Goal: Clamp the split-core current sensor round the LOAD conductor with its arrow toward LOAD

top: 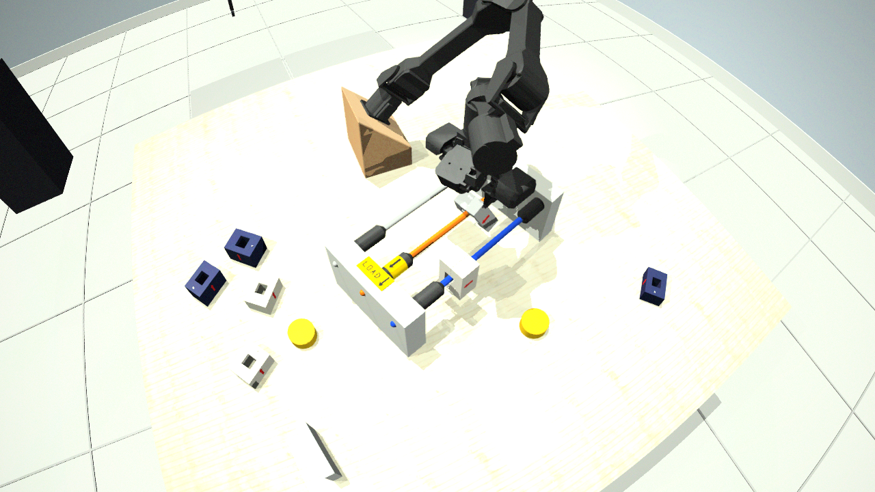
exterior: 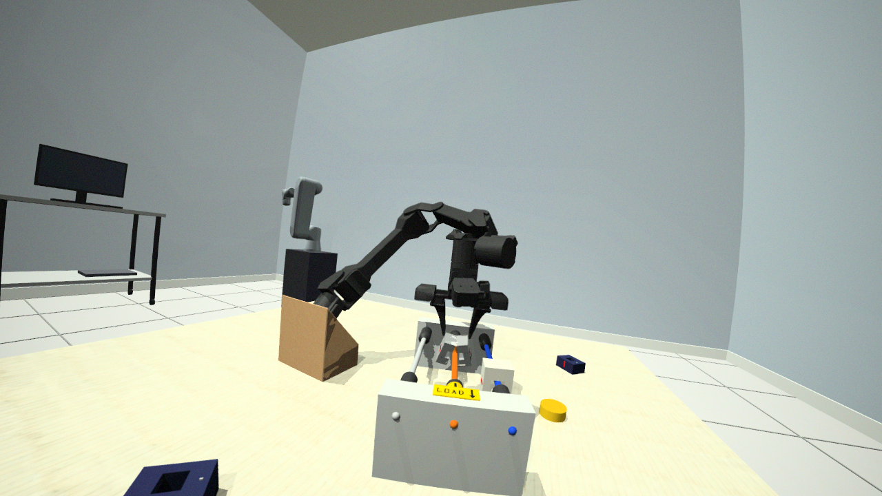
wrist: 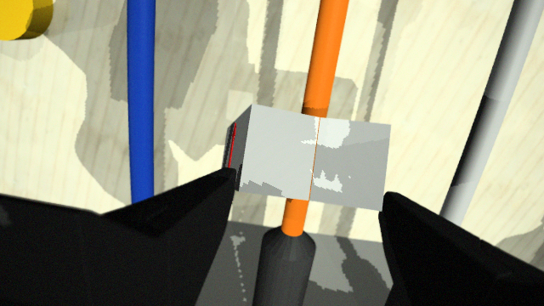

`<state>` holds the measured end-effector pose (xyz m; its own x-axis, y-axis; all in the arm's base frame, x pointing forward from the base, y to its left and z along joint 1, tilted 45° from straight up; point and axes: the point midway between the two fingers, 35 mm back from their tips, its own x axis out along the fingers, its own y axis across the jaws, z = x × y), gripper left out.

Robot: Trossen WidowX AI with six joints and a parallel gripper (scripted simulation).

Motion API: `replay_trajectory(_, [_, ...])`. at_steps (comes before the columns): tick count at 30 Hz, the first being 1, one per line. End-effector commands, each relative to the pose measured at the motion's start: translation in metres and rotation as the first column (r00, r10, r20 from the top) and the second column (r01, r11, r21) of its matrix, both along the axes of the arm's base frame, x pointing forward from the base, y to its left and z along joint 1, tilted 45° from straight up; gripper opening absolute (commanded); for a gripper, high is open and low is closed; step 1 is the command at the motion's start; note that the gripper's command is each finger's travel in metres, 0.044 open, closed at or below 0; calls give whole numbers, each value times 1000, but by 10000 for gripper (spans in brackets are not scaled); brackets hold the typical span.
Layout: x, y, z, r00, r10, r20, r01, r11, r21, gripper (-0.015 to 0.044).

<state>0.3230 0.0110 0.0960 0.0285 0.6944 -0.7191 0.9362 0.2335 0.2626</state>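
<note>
The end effector (top: 475, 199) (exterior: 457, 334) (wrist: 308, 192) is grasping the split-core current sensor (top: 477, 210) (exterior: 457, 341) (wrist: 280, 153), with one tapered black finger at each side. The sensor is near the far end of the orange conductor (top: 437, 235) (exterior: 454, 366) (wrist: 325, 64), right of centre in the top view. It is a pale grey, flat-faced body; its two halves straddle the smooth rod, and in the exterior view they spread apart below. A thin orange line shows through the top seam. Its red arrow points to the lower left in the top view, toward the yellow LOAD plate (top: 374, 273) (exterior: 456, 392).

The blue rod (top: 496, 238) (exterior: 488, 351) (wrist: 140, 106) and the light grey rod (top: 415, 208) (exterior: 418, 355) (wrist: 486, 123) run on either side. In the wrist view, the left finger reaches close to the blue one, and open room lies between the sensor and the grey one. A white box-shaped sensor (top: 459, 272) (exterior: 499, 373) surrounds the blue rod. The bench (top: 519, 415) (exterior: 216, 419) (wrist: 42, 127) has pale wood grain.
</note>
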Motion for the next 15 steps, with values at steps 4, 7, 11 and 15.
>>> replay_trajectory(4, [1,0,0,1000,2,4,-2,1000,0,131])
replay_trajectory(7, [1,0,0,1000,2,4,-2,1000,0,210])
replay_trajectory(11, [1,0,0,1000,2,4,-2,1000,0,315])
replay_trajectory(15, [1,0,0,1000,2,4,-2,1000,0,420])
